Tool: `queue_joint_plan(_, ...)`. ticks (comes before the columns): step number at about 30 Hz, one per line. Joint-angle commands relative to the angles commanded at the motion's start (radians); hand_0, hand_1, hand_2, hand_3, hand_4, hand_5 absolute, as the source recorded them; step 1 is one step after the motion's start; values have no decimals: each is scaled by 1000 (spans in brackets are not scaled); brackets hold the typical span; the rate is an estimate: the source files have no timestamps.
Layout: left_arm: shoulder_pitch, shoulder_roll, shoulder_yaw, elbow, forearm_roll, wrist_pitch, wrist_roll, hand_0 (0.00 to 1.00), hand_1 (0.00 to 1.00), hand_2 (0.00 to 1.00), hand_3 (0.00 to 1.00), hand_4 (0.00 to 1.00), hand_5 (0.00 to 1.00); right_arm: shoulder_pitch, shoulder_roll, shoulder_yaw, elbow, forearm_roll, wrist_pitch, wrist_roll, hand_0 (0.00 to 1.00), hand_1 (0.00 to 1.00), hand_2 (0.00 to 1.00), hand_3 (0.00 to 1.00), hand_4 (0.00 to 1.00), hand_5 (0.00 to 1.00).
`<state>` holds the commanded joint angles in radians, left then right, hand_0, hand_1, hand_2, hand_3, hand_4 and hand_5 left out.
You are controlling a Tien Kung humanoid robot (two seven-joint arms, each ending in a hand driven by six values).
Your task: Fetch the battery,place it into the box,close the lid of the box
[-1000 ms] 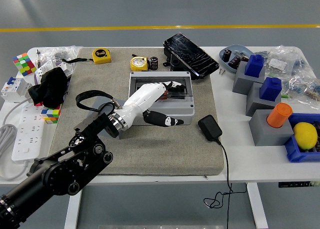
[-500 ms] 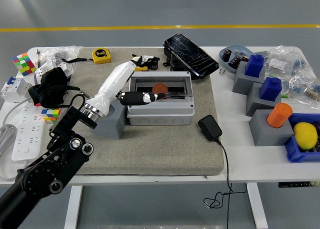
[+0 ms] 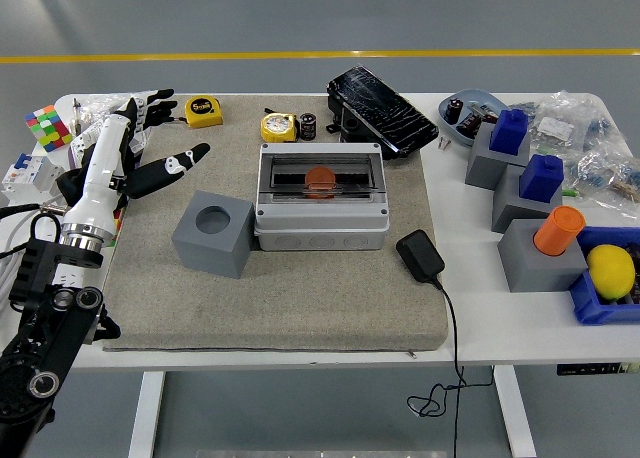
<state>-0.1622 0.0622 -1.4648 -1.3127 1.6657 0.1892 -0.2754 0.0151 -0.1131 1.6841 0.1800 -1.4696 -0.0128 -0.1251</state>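
The grey box (image 3: 320,218) stands in the middle of the mat with its clear lid down flat. An orange round battery (image 3: 320,179) shows through the lid, inside the box. To the box's left stands a grey block (image 3: 213,235) with an empty round hole on top. My left hand (image 3: 160,133) hovers over the mat's far left corner, well apart from the box. Its black fingers are spread and hold nothing. The right arm is out of the picture.
Two yellow tape measures (image 3: 203,110) (image 3: 279,127) and a small black cylinder (image 3: 308,126) lie behind the box. A cracked black device (image 3: 382,111) lies at back right, a black charger (image 3: 420,256) at the mat's right edge. Grey-and-blue blocks (image 3: 510,143) crowd the right side.
My left arm has swung away from above the box to the far left of the mat. The grey block and the shut lid are now uncovered.
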Motion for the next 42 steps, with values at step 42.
queue_joint_plan(42,50,-26,-168,-22,-5,-25,26,694,720,721,747,998,345,9,-3,27,0,1,0,-5,632,642,667,569,992,512)
